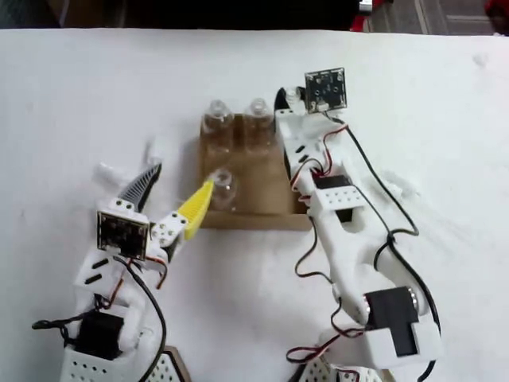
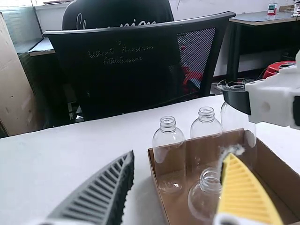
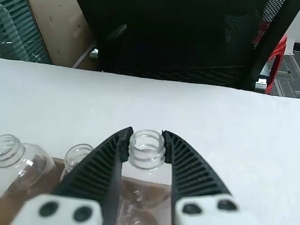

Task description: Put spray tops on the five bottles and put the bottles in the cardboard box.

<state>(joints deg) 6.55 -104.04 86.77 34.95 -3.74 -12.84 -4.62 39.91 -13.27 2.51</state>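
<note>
A shallow cardboard box lies mid-table. Three clear bottles with open necks stand in it: two at the far side and one at the near left. My right gripper is shut on the neck of another clear bottle at the box's far right corner; the high view shows this gripper there. My left gripper is open at the box's left edge. Its yellow finger is beside the near-left bottle, and its black finger is outside the box.
White cloth covers the table. Small white pieces lie on it by the left arm and to the right of the right arm. A black mesh chair stands past the table's far edge.
</note>
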